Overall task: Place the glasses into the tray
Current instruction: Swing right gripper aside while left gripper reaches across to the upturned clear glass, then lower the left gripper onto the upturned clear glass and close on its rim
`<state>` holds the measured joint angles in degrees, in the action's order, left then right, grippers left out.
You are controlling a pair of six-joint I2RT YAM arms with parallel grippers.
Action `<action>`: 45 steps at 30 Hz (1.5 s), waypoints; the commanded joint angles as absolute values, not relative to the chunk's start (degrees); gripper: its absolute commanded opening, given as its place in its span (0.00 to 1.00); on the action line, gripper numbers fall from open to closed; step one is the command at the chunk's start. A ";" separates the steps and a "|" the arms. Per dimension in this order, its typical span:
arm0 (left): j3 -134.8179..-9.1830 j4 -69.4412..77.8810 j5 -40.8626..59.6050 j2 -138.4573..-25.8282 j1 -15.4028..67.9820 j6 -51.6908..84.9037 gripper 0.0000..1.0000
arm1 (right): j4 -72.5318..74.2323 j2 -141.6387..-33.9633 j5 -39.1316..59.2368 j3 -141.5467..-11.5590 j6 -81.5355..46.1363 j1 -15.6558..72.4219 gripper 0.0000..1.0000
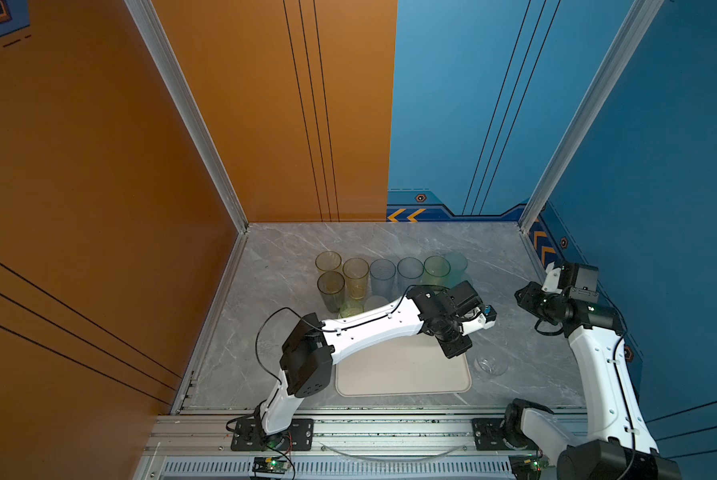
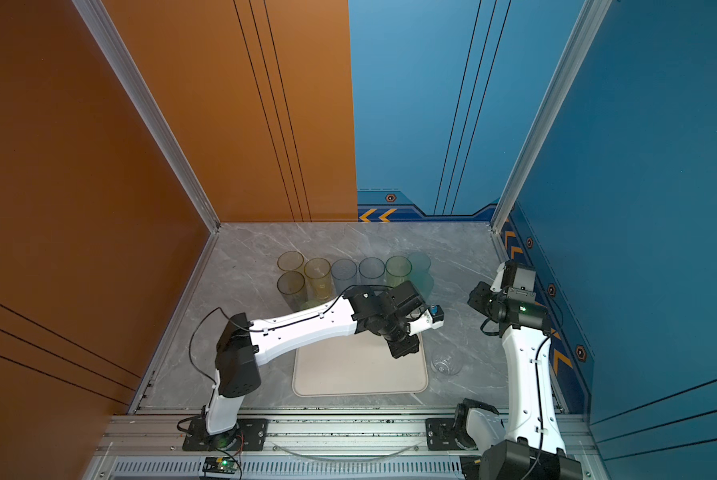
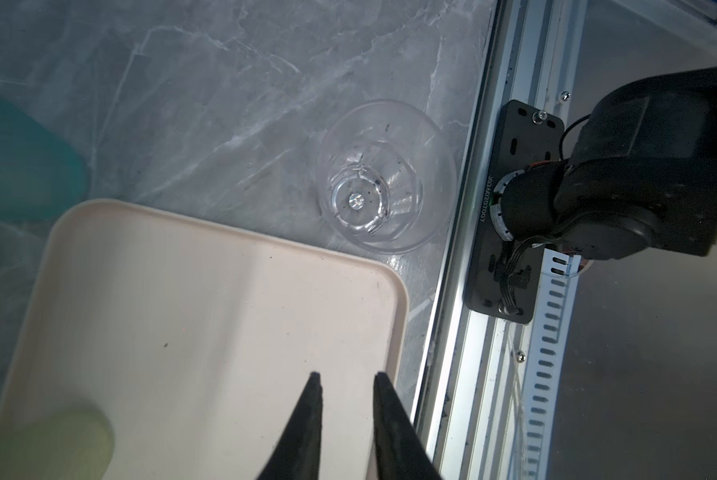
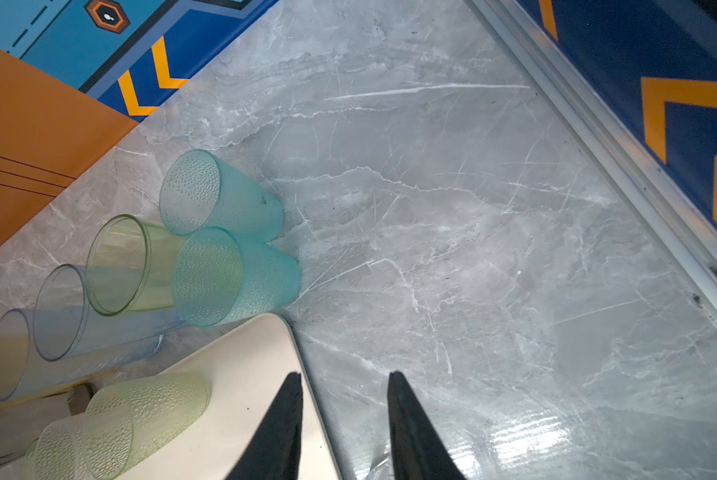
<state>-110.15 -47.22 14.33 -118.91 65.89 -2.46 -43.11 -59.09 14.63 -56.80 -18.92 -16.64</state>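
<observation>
Tray (image 1: pixel 402 382): cream, rounded corners, flat on tabletop (image 1: pixel 498 249). Clear short glass (image 1: pixel 490 365): upright, just beside tray's right rim. Tall tinted tumblers (image 1: pixel 383 276) (yellow, smoky, blue, green, teal): upright, clustered behind tray.

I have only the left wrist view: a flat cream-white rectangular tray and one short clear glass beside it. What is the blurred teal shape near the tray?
Observer: Two teal dimpled plastic tumblers, upright and close together, beside a corner of the cream-white tray.
Operator: Do more glasses wait?
Observer: Yes, a row of tall translucent tumblers, yellow, blue and green, stands beyond the tray.
Operator: And the other arm?
Observer: The right gripper has its fingers apart, holding nothing, above the grey marble tabletop.
</observation>
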 commanded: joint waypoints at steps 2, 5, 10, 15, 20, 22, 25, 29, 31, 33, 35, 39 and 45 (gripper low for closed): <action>-116.19 -48.79 17.87 -123.09 66.44 0.10 0.24 | -40.27 -59.51 18.77 -54.92 -18.36 -17.49 0.34; -119.23 -48.86 18.13 -126.06 66.54 1.25 0.24 | -39.99 -59.52 18.82 -54.54 -18.37 -17.53 0.34; -122.68 -48.85 19.04 -129.08 66.50 2.34 0.24 | -39.57 -59.35 19.59 -54.54 -18.28 -17.57 0.34; -125.26 -48.85 20.29 -131.59 66.52 3.30 0.25 | -39.46 -59.06 19.76 -54.63 -18.28 -17.58 0.34; -126.90 -48.85 20.17 -133.38 66.52 3.82 0.25 | -39.33 -58.27 20.01 -54.86 -18.28 -17.99 0.34; -127.55 -48.84 20.21 -134.14 66.45 3.96 0.25 | -39.30 -57.94 20.21 -54.91 -18.28 -18.24 0.34; -128.72 -48.81 20.30 -135.25 66.65 4.22 0.25 | -39.29 -57.71 20.52 -54.93 -18.33 -18.57 0.34; -130.99 -49.68 18.07 -136.94 66.91 3.99 0.25 | -39.11 -57.65 20.91 -54.85 -18.22 -18.70 0.34; -132.28 -50.41 16.77 -137.64 67.20 3.47 0.25 | -39.02 -57.56 21.26 -54.96 -18.19 -18.65 0.34; -133.09 -50.69 16.10 -138.11 67.32 3.26 0.25 | -38.93 -57.57 21.49 -54.76 -18.19 -18.73 0.34; -134.12 -51.18 15.83 -138.80 67.41 3.08 0.25 | -38.85 -57.48 21.72 -54.67 -18.19 -18.81 0.34; -136.00 -52.85 14.21 -139.87 67.58 2.56 0.25 | -38.52 -57.33 22.15 -54.43 -18.02 -18.73 0.34; -136.49 -53.54 10.09 -139.88 67.96 1.28 0.24 | -38.02 -57.27 23.09 -54.12 -18.02 -18.73 0.34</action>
<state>-134.80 -51.24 13.47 -138.78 67.11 2.76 -39.46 -58.22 21.50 -54.98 -18.92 -18.39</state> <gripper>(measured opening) 0.245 0.339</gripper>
